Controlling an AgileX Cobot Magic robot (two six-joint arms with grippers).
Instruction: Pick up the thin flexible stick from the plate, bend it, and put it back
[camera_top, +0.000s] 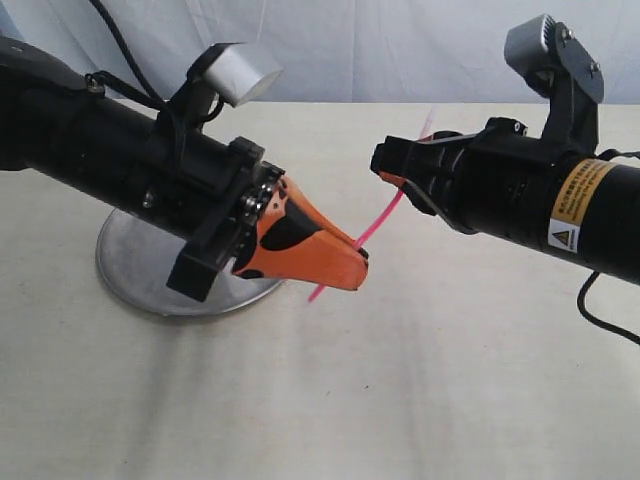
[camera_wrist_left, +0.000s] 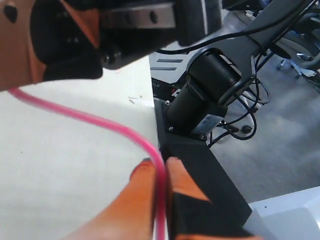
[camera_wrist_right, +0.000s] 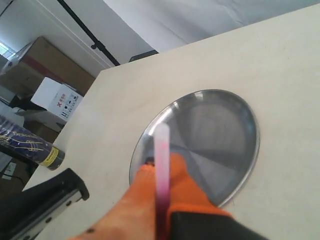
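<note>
**A:** Where is the stick (camera_top: 378, 222)?

**B:** Off the plate (camera_top: 128, 275), in the air above the table (camera_top: 420, 400), between the two arms. The left tool (camera_top: 355, 262) is pressed together on it near its lower end. A short pink length juts out below the fingers.

**A:** And the right tool (camera_top: 392, 178)?

**B:** It pinches the stick too, further up. Its wrist view shows the stick running between the orange fingers (camera_wrist_right: 187, 187), with the whitish tip poking past them and the plate beyond.

**A:** Is it bent?

**B:** I'd say so. The left wrist view shows the stick (camera_wrist_left: 100, 120) sweeping in a clear curve from one tool to the other. From the exterior view it only looks slightly bowed.

**A:** So what's done?

**B:** The pick-up is done, and the bend is made or in hand. I can't tell whether it's bent enough.

**A:** What's left?

**B:** Putting it back. I'd expect one tool to let go and the other to carry the stick over to the plate, which lies under the left arm, and lay it inside the rim.
</note>
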